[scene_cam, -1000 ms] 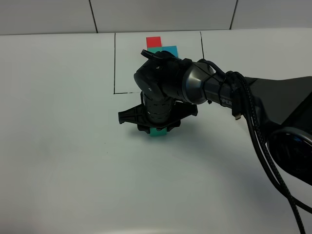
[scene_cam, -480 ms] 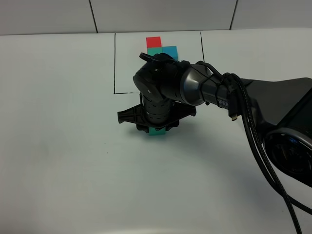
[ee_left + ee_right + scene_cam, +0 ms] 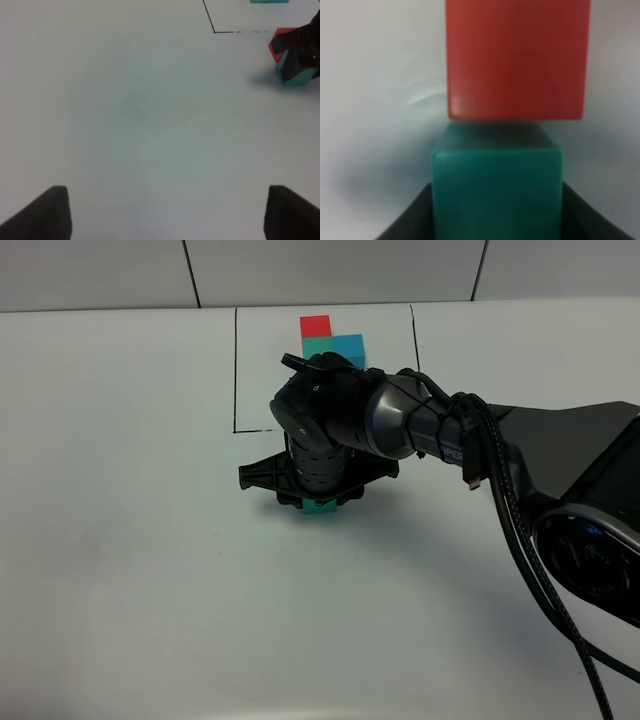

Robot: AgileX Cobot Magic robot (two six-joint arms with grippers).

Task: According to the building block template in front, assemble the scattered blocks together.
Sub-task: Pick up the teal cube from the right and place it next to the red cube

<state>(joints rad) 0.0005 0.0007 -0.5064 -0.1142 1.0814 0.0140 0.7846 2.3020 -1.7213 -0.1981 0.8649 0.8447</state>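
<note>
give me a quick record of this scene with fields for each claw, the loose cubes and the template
right claw: shut on the small matte teal-green cube
small matte red cube: just beyond the teal-green cube, on the template side; contact unclear
loose blue cube: not in view
left claw: open, empty, over bare white table
template: red, teal-green and blue cubes clustered inside the thin black drawn outline

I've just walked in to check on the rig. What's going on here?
The right tool has reached across the middle and is shut on a teal cube. That cube sits right beside a red cube, just in front of the black-outlined template of red, teal and blue cubes. The left tool hangs open off to the side, holding nothing.
</note>
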